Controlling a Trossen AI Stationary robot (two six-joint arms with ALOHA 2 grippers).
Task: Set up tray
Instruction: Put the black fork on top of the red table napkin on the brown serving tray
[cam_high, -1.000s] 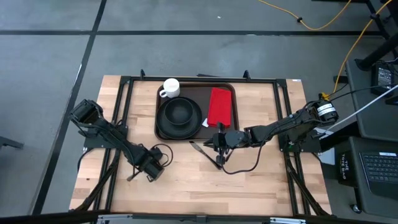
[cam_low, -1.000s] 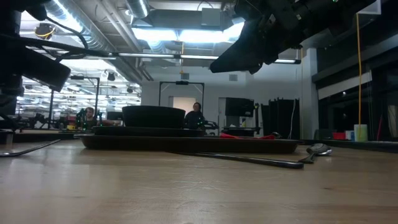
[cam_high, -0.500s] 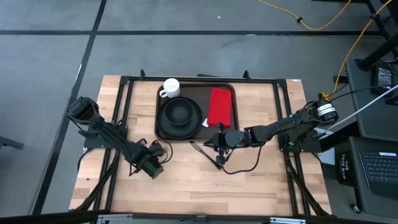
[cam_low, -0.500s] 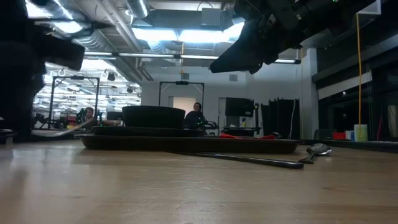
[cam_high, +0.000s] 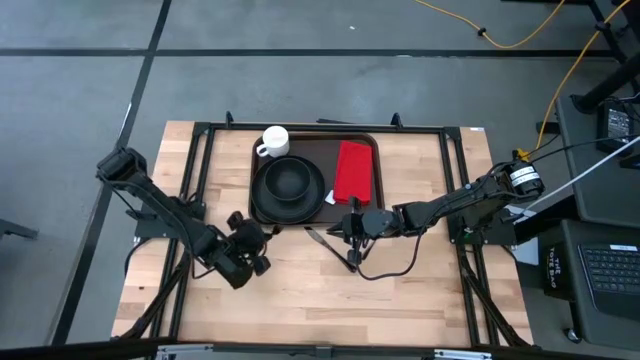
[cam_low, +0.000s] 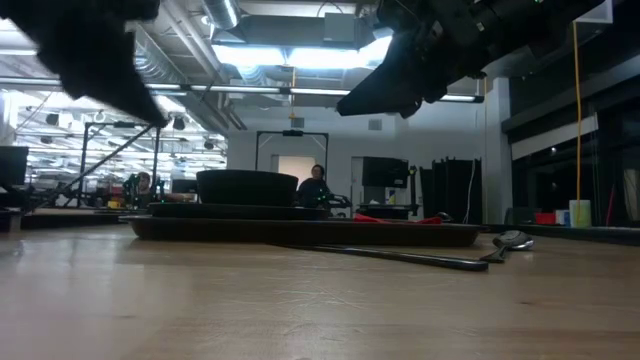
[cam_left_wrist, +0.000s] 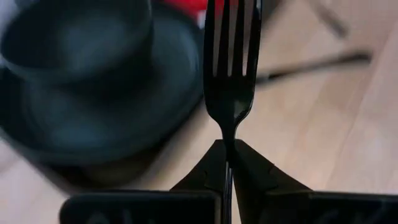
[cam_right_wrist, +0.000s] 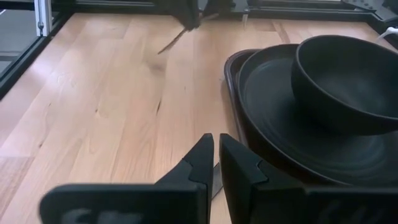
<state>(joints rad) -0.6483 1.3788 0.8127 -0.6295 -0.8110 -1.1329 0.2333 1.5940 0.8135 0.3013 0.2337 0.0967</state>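
- On the wooden surface (cam_high: 400, 290), the tray (cam_high: 376, 146) is sitting toward the far edge, already carrying a black plate (cam_high: 262, 203) with a bowl (cam_high: 289, 178) on it, a white mug (cam_high: 274, 141) at its far left corner, and a red napkin (cam_high: 353, 170) along its right side.
- Left of the tray's near corner, the left end effector (cam_high: 245, 240) is pinching a black fork (cam_left_wrist: 231, 62) by the handle, fingers closed tight on it, tines pointing toward the plate and bowl in the left wrist view.
- Just off the tray's near edge, the right end effector (cam_right_wrist: 216, 163) is hanging above the surface with its fingers nearly together; a thin strip is showing between the tips in the right wrist view, but whether it is gripping anything cannot be told.
- Near the right end effector, a knife (cam_high: 322, 241) and a spoon (cam_low: 510, 240) are lying on the bare wood, apart from the tray.
- By the look of things, the crockery and napkin are placed, while the cutlery is still waiting: the fork is in hand but not set down, and the knife and spoon are yet to be moved onto the tray.
- Beyond the surface, a person (cam_low: 316, 186) is showing in the room behind.
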